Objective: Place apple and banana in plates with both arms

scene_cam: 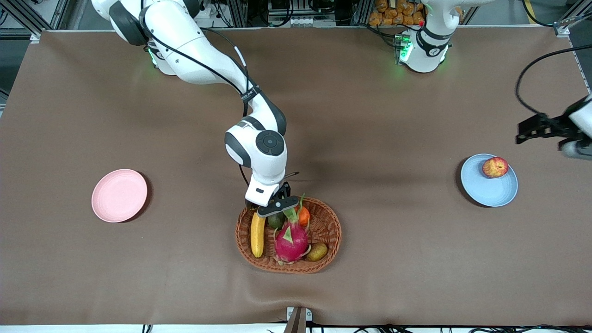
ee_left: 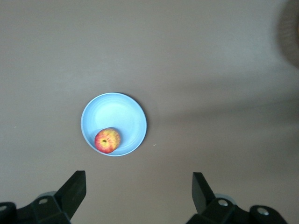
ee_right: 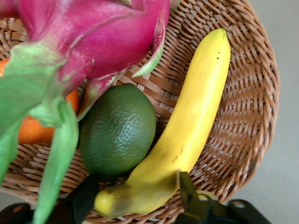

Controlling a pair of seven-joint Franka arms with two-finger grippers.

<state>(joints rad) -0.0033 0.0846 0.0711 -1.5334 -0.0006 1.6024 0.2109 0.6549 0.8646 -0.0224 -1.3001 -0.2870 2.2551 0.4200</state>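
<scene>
Straddling banana [ee_right: 187, 135]: right gripper [ee_right: 135, 196], wrist-view only.

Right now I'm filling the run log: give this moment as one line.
apple: on blue plate | left pincer: open, over the table | banana: in basket | right pincer: open, straddling the banana | pink plate: empty

Right gripper [scene_cam: 273, 208] lowered at frame centre, fingers spread; left gripper [scene_cam: 532, 128] hovers open at right edge

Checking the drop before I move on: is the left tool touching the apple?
Apart. Left wrist view shows bare table between the open left tool and the apple on the blue plate.
</scene>
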